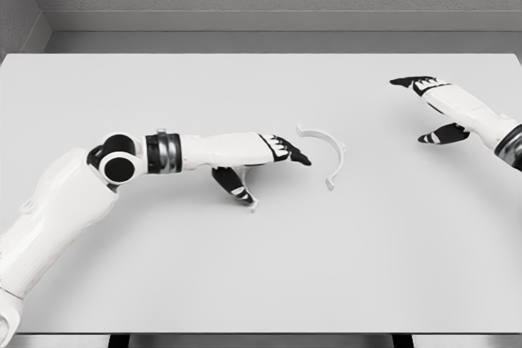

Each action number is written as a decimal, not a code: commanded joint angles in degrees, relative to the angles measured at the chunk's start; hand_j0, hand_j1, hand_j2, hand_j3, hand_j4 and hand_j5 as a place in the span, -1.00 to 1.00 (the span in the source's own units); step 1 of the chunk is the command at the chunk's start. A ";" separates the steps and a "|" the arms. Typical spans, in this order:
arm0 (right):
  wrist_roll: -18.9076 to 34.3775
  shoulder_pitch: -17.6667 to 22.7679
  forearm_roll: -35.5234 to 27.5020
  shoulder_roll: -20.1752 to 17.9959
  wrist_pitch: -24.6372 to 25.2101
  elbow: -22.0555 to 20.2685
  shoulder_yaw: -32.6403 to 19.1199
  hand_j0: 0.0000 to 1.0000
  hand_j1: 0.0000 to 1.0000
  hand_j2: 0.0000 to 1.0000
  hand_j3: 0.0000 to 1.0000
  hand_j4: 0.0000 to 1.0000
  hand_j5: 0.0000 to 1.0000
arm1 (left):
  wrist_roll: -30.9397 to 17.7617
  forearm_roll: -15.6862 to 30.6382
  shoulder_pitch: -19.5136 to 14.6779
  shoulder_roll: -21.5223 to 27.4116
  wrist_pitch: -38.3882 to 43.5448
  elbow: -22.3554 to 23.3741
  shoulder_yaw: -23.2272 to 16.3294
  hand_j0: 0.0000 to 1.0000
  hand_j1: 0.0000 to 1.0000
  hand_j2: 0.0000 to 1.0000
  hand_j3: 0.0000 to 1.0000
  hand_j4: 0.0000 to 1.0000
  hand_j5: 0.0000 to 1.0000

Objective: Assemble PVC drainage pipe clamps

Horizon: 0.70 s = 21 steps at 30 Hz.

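Table (261, 266), pale grey and wide, fills nearly the whole head view, with a grey wall running along its far edge and a darker strip of floor showing below its near edge. The left arm (73, 193) comes in from the lower left as a bulky white shell, bends at a black-and-white joint, and reaches rightward along the table toward the middle. The right arm (481, 120) enters from the right edge, far side, and shows only its forearm and wrist. The left hand (261, 156) lies low over the table with its black-tipped fingers (295, 156) stretched out to the right and its thumb angled down toward the near side; beside the thumb tip a small white piece (251, 200) rests on the table, and I cannot tell whether the thumb touches it or what it is. The right hand (432, 107) hovers at the far right, fingers spread and loose, thumb apart, holding nothing. The pipe clamp half (326, 148), a thin white C-shaped band, lies flat on the table just right of the left fingertips with a narrow gap between them, its open side facing left and near, well apart from the right hand.
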 commanded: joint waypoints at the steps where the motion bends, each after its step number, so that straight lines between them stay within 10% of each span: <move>1: 0.86 0.00 -0.37 0.67 0.10 0.29 -0.58 1.00 1.00 1.00 1.00 1.00 1.00 | 0.03 0.34 0.00 -0.66 0.14 0.07 -0.02 1.00 1.00 1.00 1.00 1.00 1.00; 21: 8.94 -0.79 -0.98 2.78 0.10 -4.37 -0.66 1.00 1.00 1.00 1.00 1.00 1.00 | 0.03 0.78 -1.49 2.07 0.14 -2.21 0.69 1.00 1.00 1.00 1.00 1.00 1.00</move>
